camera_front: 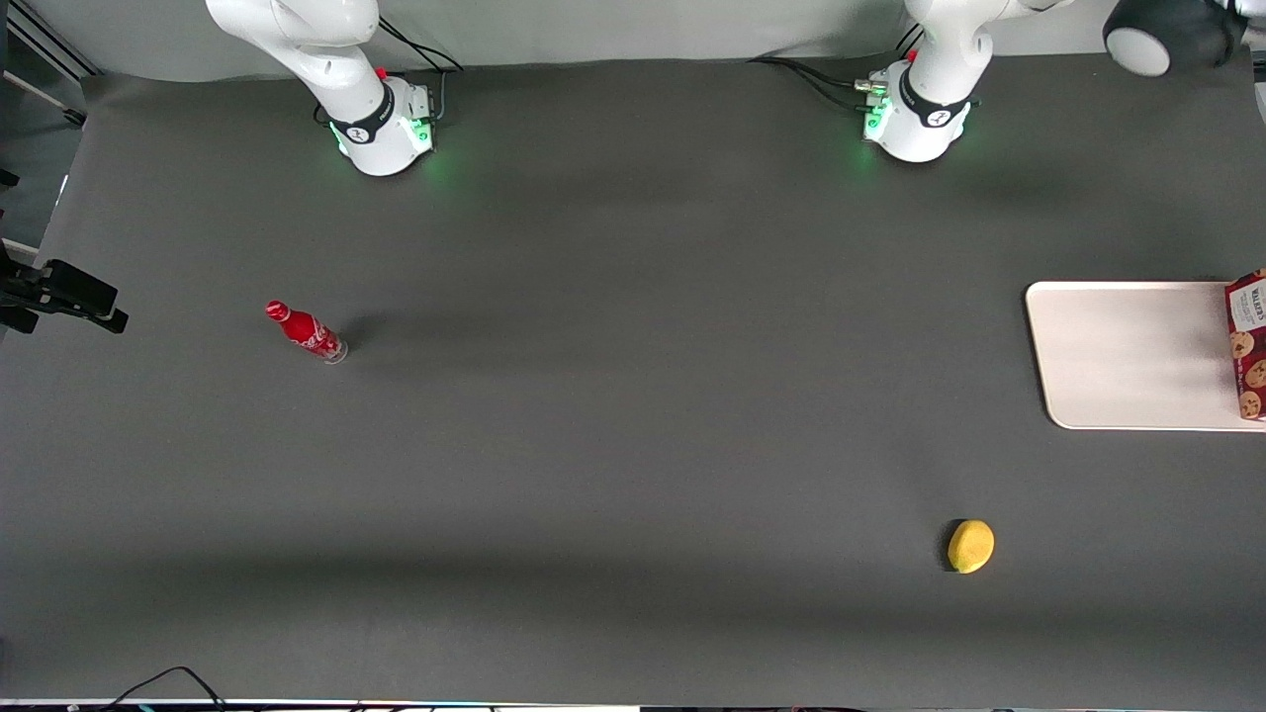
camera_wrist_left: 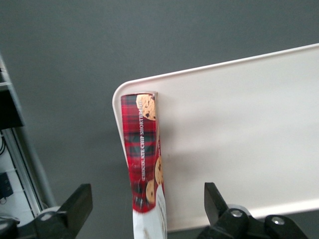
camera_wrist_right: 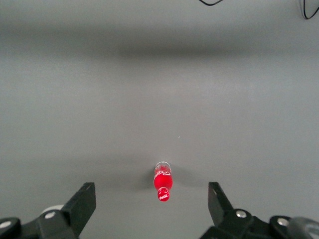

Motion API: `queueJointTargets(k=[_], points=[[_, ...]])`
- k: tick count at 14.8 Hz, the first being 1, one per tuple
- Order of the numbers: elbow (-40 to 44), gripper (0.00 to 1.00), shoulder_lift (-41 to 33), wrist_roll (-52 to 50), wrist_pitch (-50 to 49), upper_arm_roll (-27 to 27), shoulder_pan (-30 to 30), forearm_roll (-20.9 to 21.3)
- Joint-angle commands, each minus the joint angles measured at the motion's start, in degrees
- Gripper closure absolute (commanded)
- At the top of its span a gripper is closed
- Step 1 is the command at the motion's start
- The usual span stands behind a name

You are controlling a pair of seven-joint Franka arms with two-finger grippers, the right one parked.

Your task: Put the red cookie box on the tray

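Observation:
The red cookie box (camera_wrist_left: 142, 144) stands on a narrow side along the short edge of the cream-white tray (camera_wrist_left: 239, 134), with one end at a tray corner. My left gripper (camera_wrist_left: 146, 193) hovers above it, open. Its dark fingers (camera_wrist_left: 79, 199) sit wide on either side of the box and do not touch it. In the front view only part of the box (camera_front: 1248, 341) shows, at the picture's edge. It is on the end of the tray (camera_front: 1128, 356) toward the working arm's end of the table. The gripper is outside the front view.
A small red bottle (camera_front: 305, 330) stands toward the parked arm's end of the table and also shows below the parked gripper (camera_wrist_right: 163, 181). A yellow lemon (camera_front: 970, 546) lies nearer the front camera than the tray. The table's edge and frame (camera_wrist_left: 10, 149) run beside the tray's short end.

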Motion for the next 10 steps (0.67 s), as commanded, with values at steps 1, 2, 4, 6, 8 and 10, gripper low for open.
queueJointTargets(k=[1,2,4,6,8,10], points=[[2.17,0.00,-13.90,-10.93,-11.64,-0.84,-2.55,9.60],[3.75,0.00,-16.98,-15.58,-15.59,-2.85,-2.73,12.94],[6.65,0.00,-23.31,-25.07,-23.07,-9.43,-2.65,20.50],[6.75,0.00,-30.16,-34.73,-29.23,-17.68,-2.56,25.96],[6.14,0.00,-35.10,-44.32,-35.90,-24.72,-2.47,27.65],[5.61,0.00,-38.09,-53.20,-41.36,-32.28,-2.38,27.65]])
